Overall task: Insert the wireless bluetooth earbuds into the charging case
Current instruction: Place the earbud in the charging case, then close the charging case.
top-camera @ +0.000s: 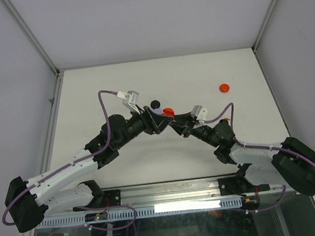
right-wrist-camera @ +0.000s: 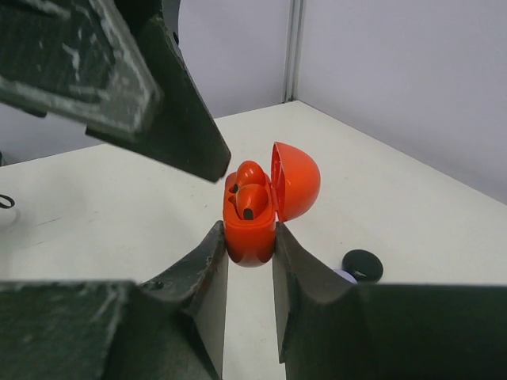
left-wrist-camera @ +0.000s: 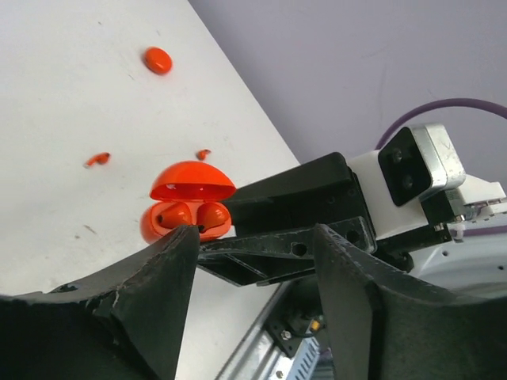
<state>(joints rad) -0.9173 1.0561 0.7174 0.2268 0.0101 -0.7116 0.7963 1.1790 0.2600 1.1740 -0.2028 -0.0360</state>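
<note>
An orange charging case (right-wrist-camera: 252, 233) stands with its lid (right-wrist-camera: 298, 180) open and two orange earbuds (right-wrist-camera: 252, 198) seated inside. My right gripper (right-wrist-camera: 250, 241) is shut on the case's body, one finger on each side. The case also shows in the top view (top-camera: 169, 112) and in the left wrist view (left-wrist-camera: 188, 210). My left gripper (left-wrist-camera: 257, 237) is open and empty, just beside the case, with one fingertip (left-wrist-camera: 184, 237) close to its front. Two tiny loose orange earbuds (left-wrist-camera: 97, 159) (left-wrist-camera: 203, 153) lie on the table beyond the case.
A closed orange case (top-camera: 224, 88) lies at the far right of the white table (top-camera: 98, 90); it also shows in the left wrist view (left-wrist-camera: 158, 60). A black disc (top-camera: 155, 103) and a lavender piece (right-wrist-camera: 342, 275) lie just behind the grippers. The disc also shows in the right wrist view (right-wrist-camera: 363, 265).
</note>
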